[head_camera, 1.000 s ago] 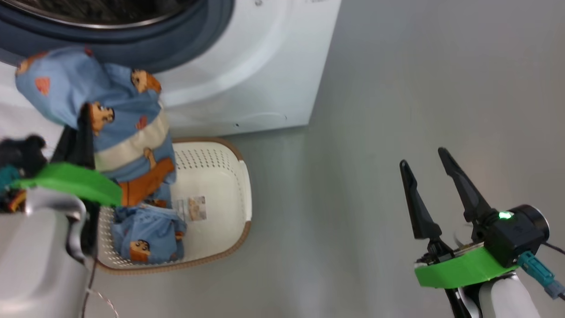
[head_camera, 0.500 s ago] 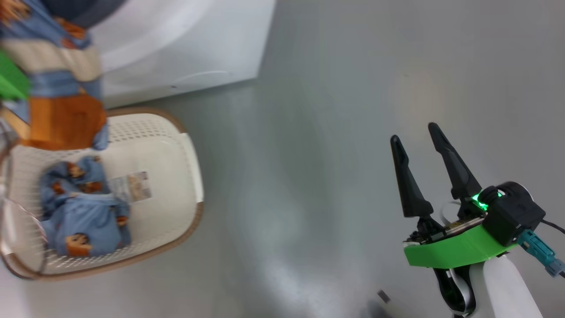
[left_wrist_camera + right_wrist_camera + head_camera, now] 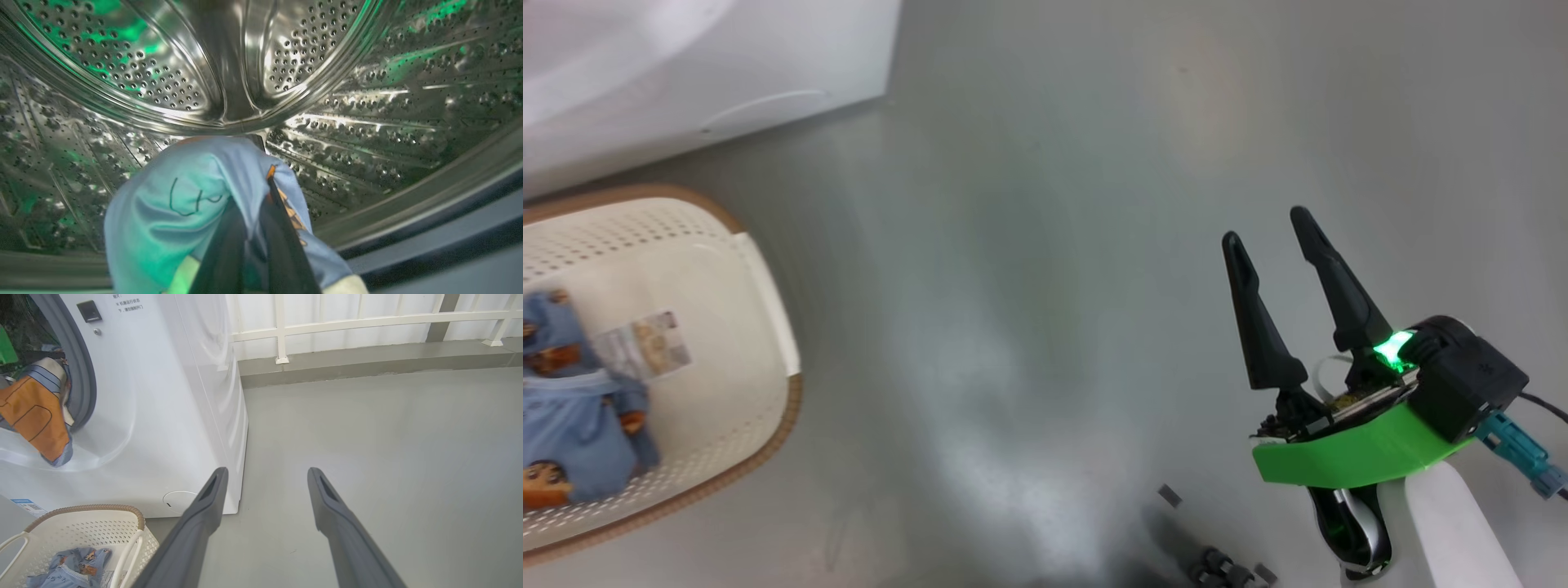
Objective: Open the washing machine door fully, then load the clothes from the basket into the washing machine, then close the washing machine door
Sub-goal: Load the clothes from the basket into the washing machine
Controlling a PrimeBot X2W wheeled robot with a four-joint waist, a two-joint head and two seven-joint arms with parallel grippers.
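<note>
My left gripper [image 3: 261, 212] is clenched on a light-blue garment [image 3: 184, 196] with orange cartoon figures, bunched over my fingers inside the steel drum [image 3: 367, 122]. My right gripper [image 3: 1265, 224] hangs released above the floor [image 3: 1045, 245]. The other garment [image 3: 572, 425] lies in the basket [image 3: 768, 310]. A second ago mine hung outside the opening, above the basket.

One white washing machine [image 3: 184, 396], one steel drum [image 3: 163, 61], one cream perforated basket [image 3: 645, 233] holding one sticker [image 3: 641, 347], one white railing [image 3: 367, 322], and two light-blue cartoon-print garments [image 3: 572, 425], counting the hanging garment [image 3: 175, 204]
</note>
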